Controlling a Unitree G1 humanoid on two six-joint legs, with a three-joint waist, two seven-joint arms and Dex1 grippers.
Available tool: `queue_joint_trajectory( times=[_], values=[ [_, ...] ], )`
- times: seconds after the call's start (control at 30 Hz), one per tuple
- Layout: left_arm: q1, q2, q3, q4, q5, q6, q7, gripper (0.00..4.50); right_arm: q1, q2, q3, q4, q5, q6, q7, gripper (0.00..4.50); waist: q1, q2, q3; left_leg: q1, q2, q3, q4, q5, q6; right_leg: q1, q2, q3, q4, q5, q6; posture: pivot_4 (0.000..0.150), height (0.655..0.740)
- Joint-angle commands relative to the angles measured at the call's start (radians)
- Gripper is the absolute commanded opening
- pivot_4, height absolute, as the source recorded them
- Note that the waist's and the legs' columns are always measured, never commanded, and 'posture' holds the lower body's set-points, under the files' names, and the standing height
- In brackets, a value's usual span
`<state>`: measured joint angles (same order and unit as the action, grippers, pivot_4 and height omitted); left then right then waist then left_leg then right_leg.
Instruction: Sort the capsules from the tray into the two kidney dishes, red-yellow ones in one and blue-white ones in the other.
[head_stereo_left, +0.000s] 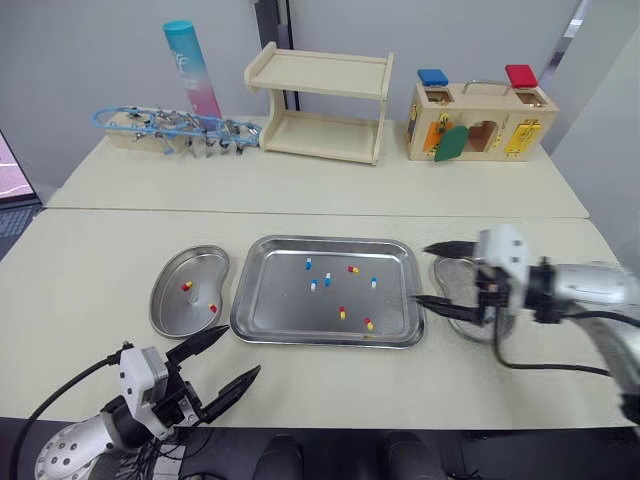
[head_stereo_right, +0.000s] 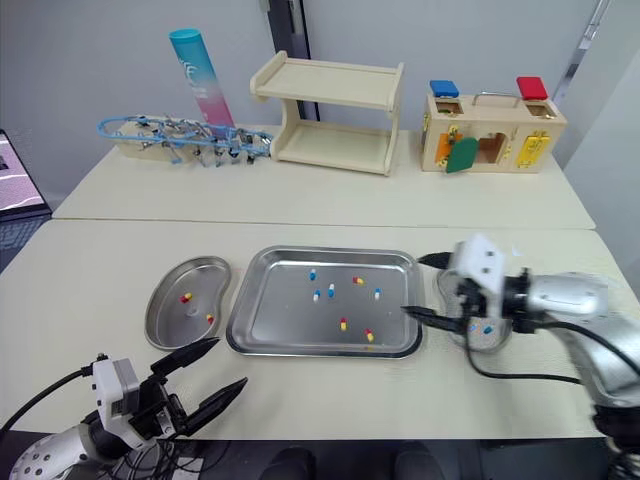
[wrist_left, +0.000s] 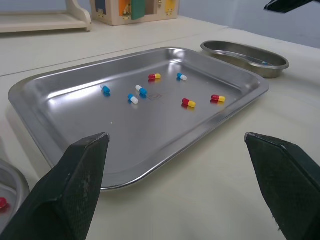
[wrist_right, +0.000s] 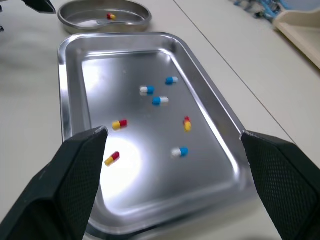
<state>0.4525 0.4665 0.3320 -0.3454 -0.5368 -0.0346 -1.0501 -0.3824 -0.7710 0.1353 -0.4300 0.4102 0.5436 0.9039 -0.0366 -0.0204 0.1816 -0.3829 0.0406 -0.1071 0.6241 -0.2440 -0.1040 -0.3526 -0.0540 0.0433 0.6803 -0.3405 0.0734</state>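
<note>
Shiny steel tray (head_stereo_left: 270, 310) holds roughly seven small two-tone capsules (head_stereo_left: 342, 313).

We see two cream tabletops butted together, with a seam running across between them. Front tabletop (head_stereo_left: 100, 290): steel tray (head_stereo_left: 290, 300) in the middle, kidney dish (head_stereo_left: 175, 300) just beside its left edge, second kidney dish (wrist_left: 240, 52) just beside its right edge. Rear tabletop (head_stereo_left: 320, 185): blue wire toy (head_stereo_left: 175, 128) on a wooden base at left, teal-pink tube (head_stereo_left: 192, 65) standing behind it, two-tier wooden shelf (head_stereo_left: 318, 72) in the middle, wooden latch box (head_stereo_left: 480, 122) at right.
</note>
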Motion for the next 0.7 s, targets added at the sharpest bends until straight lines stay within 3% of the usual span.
queue_joint_trajectory(
  times=[0.03,0.23,0.7],
  values=[
    [0.003,-0.001,-0.007,-0.005,-0.002,-0.033,0.004,4.50,-0.093,0.097,0.145,0.044,-0.113,0.000,-0.055,4.12,0.005,0.000,0.000,0.000,0.000,0.000,0.000,0.000,0.000,0.000,0.000,0.000,0.000,0.000,0.000,0.150,0.7400],
    [0.003,0.002,-0.027,-0.003,0.001,-0.049,0.006,4.50,-0.237,0.283,0.308,0.207,-0.250,0.001,-0.101,2.22,0.005,0.000,0.000,0.000,0.000,-0.001,0.000,0.000,0.000,0.000,0.000,-0.001,0.001,0.000,0.000,0.150,0.7400],
    [-0.018,0.024,-0.047,0.006,0.002,-0.062,0.000,4.50,-0.485,0.522,0.406,0.646,-0.398,0.015,-0.059,2.22,0.000,0.001,0.001,0.000,0.001,-0.001,0.000,0.000,0.000,-0.002,0.001,-0.001,0.002,0.000,-0.001,0.150,0.7400]
  ],
)
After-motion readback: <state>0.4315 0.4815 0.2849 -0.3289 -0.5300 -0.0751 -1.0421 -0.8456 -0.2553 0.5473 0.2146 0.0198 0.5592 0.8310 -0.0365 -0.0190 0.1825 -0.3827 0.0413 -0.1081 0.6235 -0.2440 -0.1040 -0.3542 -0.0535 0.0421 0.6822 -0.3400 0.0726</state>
